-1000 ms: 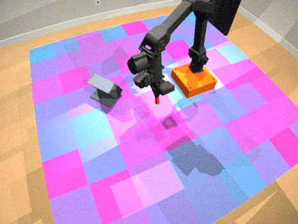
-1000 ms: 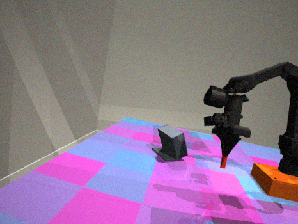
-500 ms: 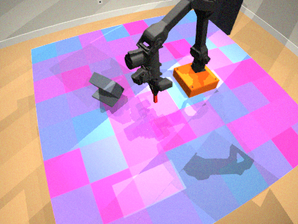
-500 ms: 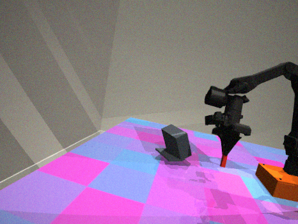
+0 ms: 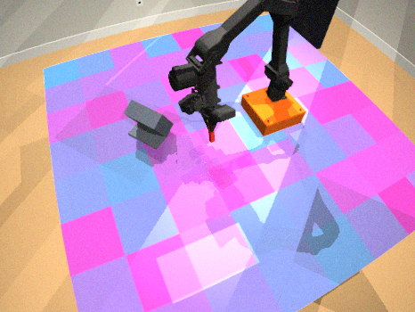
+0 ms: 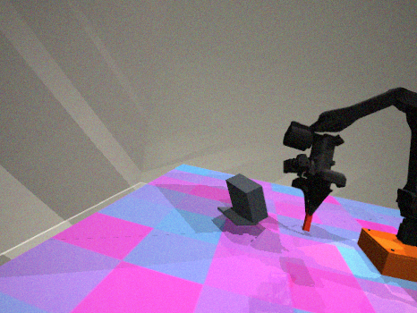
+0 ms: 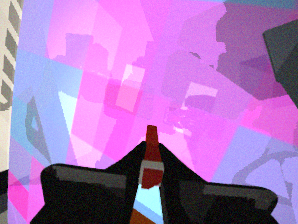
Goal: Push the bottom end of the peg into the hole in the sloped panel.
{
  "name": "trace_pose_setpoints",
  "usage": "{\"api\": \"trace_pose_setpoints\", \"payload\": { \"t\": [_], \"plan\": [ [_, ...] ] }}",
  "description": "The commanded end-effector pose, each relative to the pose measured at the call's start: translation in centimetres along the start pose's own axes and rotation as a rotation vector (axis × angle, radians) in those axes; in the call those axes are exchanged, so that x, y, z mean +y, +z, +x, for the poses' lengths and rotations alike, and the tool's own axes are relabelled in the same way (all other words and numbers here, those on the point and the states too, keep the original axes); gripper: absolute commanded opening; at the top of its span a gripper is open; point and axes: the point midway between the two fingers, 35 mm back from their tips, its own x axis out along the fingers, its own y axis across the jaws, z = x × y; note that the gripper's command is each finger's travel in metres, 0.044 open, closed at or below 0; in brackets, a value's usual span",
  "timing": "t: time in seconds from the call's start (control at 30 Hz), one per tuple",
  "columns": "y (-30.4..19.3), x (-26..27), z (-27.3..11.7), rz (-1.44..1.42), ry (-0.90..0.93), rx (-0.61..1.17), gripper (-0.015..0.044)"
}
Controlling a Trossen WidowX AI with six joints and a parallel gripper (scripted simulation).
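Observation:
A red peg (image 5: 212,136) (image 6: 307,223) (image 7: 151,136) points down from the fingertips, nearly upright, its lower end sticking out below them. My gripper (image 5: 211,129) (image 6: 310,215) (image 7: 151,146) is shut on the peg and appears to hold it above the table. The dark grey sloped panel block (image 5: 149,118) (image 6: 247,198) stands to the left of the gripper in the top and exterior views, and part of it (image 7: 287,55) shows at the upper right of the wrist view. The hole in its face cannot be made out in any view.
The orange base block (image 5: 273,111) (image 6: 394,259) under the arm stands to the right of the gripper. A dark upright board (image 5: 315,22) is behind the arm in the top view. Shadows and bright patches cross the coloured checkered table (image 5: 91,245) (image 6: 107,286).

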Motion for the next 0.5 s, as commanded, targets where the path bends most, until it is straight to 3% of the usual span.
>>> {"api": "trace_pose_setpoints", "payload": {
  "t": [0.0,0.47],
  "plan": [
    [0.2,-0.5,-0.1,-0.016,0.017,-0.015,0.0000],
    [0.8,-2.0,-0.5,-0.049,0.056,-0.063,0.0000]
  ]
}}
